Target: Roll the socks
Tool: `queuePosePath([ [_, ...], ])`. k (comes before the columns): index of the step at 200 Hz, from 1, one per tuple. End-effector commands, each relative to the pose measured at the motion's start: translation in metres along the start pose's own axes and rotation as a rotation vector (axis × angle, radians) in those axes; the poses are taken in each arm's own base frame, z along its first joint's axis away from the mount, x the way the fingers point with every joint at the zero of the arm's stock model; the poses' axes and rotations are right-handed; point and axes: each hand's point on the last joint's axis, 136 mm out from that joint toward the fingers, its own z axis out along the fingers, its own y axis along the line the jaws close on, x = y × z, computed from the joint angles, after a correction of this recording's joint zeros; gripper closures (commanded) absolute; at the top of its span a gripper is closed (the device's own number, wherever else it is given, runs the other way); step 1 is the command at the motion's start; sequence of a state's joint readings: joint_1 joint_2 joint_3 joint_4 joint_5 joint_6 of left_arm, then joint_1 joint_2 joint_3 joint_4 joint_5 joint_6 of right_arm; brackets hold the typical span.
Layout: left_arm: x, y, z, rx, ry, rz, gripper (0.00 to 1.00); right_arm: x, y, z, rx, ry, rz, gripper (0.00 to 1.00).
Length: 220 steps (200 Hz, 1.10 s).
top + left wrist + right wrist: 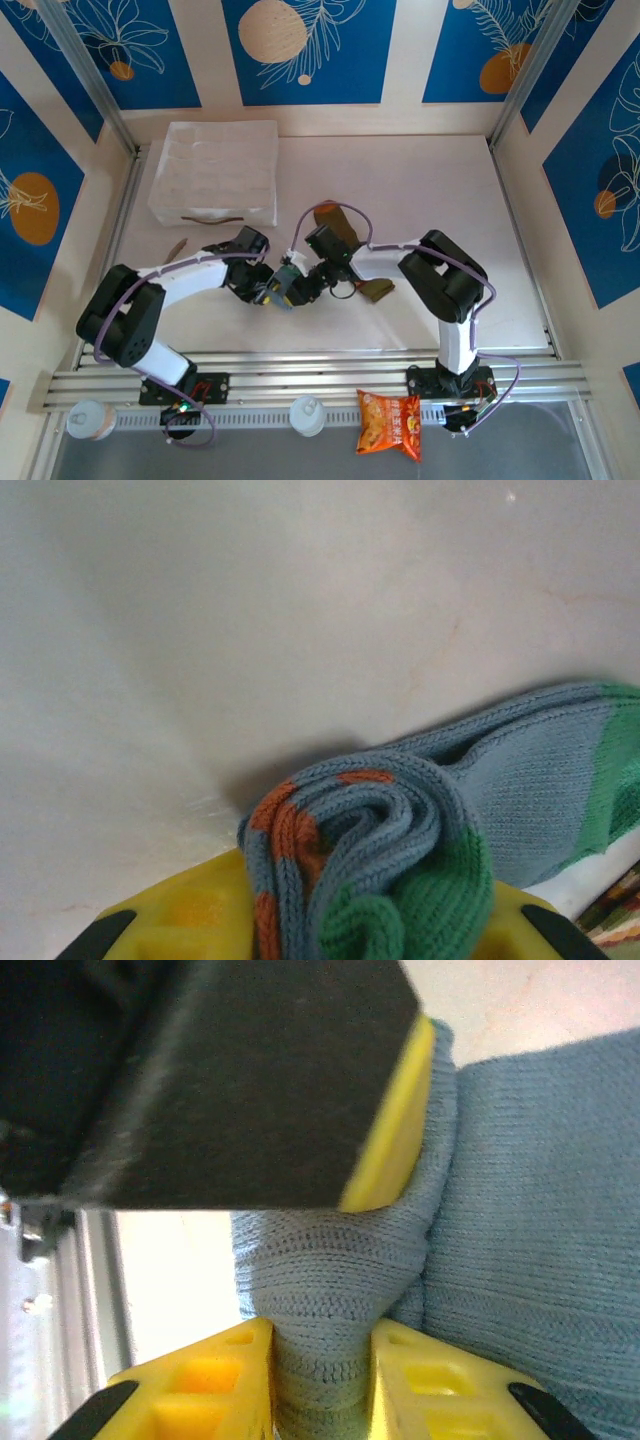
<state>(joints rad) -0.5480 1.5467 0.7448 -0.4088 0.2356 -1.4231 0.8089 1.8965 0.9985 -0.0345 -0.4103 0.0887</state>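
Observation:
In the left wrist view the grey-blue sock point(380, 820), with orange stripes and a green heel, is wound into a tight roll, its loose end trailing right over the table. My left gripper point(350, 925) is shut on that roll. My right gripper point(320, 1370) is shut on a pinched fold of the same sock point(540, 1210), right below a left finger point(390, 1130). From above, both grippers meet at the sock point(287, 282) in the middle of the table. The olive-brown sock point(378, 290) lies flat, partly hidden under the right arm.
A white moulded tray point(215, 170) sits at the back left with a thin brown strip point(210, 217) before it. An orange snack packet point(390, 422) lies on the near rail. Side walls close in the table left and right.

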Motion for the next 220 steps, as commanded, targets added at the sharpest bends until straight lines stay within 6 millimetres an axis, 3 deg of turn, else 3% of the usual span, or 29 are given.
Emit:
queuePosePath([
  [1, 0.021, 0.108, 0.016, -0.407, 0.063, -0.105, 0.90, 0.046, -0.029, -0.003, 0.208, 0.125, -0.095, 0.71],
  [34, 0.020, 0.106, 0.014, -0.420, 0.054, -0.113, 0.90, 0.017, -0.007, -0.028, 0.330, -0.063, -0.375, 0.58],
  [54, 0.019, 0.103, 0.013, -0.427, 0.050, -0.107, 0.90, 0.012, 0.003, -0.038, 0.381, -0.097, -0.449, 0.54],
  [115, 0.018, 0.096, 0.012, -0.427, 0.049, -0.094, 0.90, 0.003, 0.030, -0.030, 0.526, -0.068, -0.690, 0.49],
  [174, 0.019, 0.095, 0.013, -0.426, 0.057, -0.083, 0.90, -0.017, 0.021, -0.006, 0.607, -0.033, -0.771, 0.49],
  [199, 0.019, 0.096, 0.014, -0.422, 0.061, -0.087, 0.90, -0.008, 0.014, 0.005, 0.597, 0.022, -0.762, 0.53],
  [220, 0.020, 0.093, 0.013, -0.410, 0.064, -0.085, 0.90, 0.010, 0.001, 0.014, 0.602, 0.085, -0.720, 0.57],
])
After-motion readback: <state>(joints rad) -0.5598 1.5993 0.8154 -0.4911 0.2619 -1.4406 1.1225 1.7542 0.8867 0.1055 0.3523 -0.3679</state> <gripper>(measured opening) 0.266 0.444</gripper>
